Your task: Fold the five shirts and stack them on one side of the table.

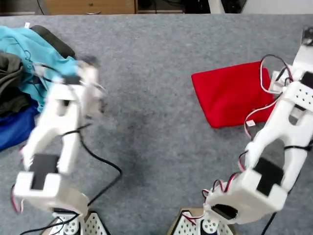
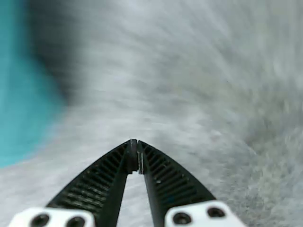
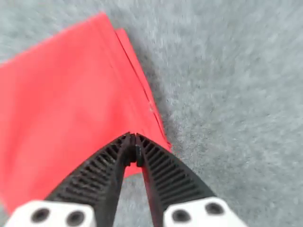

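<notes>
Right gripper (image 3: 133, 146): fingers shut, empty, tips over an edge of the red shirt (image 3: 61, 104); red shirt lies folded on the grey table (image 1: 146, 122), likely the start of the stack; left gripper (image 2: 134, 158): fingers closed, empty, well left of the red shirt, beside the teal shirt (image 1: 29, 49); farther left, a heap (image 1: 12, 88) of unfolded shirts, teal on top; step in hand, probably: fetch the second shirt; next move calls for opening the left fingers, pinching teal cloth, drawing it clear.
</notes>
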Robot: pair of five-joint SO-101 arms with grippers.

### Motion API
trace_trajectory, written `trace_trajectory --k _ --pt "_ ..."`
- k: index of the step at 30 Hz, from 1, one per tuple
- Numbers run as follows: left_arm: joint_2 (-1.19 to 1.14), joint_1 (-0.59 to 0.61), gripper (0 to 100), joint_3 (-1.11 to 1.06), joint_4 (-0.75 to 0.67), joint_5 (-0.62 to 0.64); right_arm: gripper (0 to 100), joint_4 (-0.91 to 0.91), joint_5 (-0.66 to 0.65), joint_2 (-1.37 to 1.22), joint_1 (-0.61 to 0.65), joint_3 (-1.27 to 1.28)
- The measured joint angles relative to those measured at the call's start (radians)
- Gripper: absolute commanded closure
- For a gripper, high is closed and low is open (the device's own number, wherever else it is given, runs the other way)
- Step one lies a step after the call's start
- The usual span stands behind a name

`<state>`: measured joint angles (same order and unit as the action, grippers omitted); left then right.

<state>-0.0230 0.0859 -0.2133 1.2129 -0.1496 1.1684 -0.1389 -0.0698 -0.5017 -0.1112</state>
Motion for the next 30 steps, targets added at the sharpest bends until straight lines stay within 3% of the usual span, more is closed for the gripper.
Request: trace_trajectory --k 3,6,10,12,15,19,20,24,30 --pt "0.091 0.144 98 0.169 0.071 -0.003 95.7 0.1 0.0 0.071 0.069 -0.017" --pt "0.109 0.302 97 0.278 0.063 -0.003 86.2 0.173 0.0 0.106 0.147 -0.017" --pt "0.055 0.506 80 0.315 -0.06 0.005 70.6 0.201 0.0 0.11 0.244 -0.017" --pt "-0.023 0.571 76 0.321 -0.126 0.046 64.8 0.201 0.0 0.112 0.285 -0.002" --pt "-0.184 0.611 80 0.345 -0.23 0.081 62.9 0.201 0.0 0.112 0.33 0.037" --pt "-0.43 0.62 96 0.468 -0.269 -0.002 72.8 0.201 0.0 0.112 0.359 0.11" --pt "-0.476 0.62 99 0.517 -0.244 -0.018 77.4 0.209 0.0 0.112 0.359 0.126" --pt "-0.522 0.62 98 0.767 -0.026 -0.038 97.7 0.275 0.0 0.112 0.356 0.137" --pt "-0.525 0.589 98 1.244 0.4 -0.041 98.0 0.295 0.0 0.112 0.339 0.138"
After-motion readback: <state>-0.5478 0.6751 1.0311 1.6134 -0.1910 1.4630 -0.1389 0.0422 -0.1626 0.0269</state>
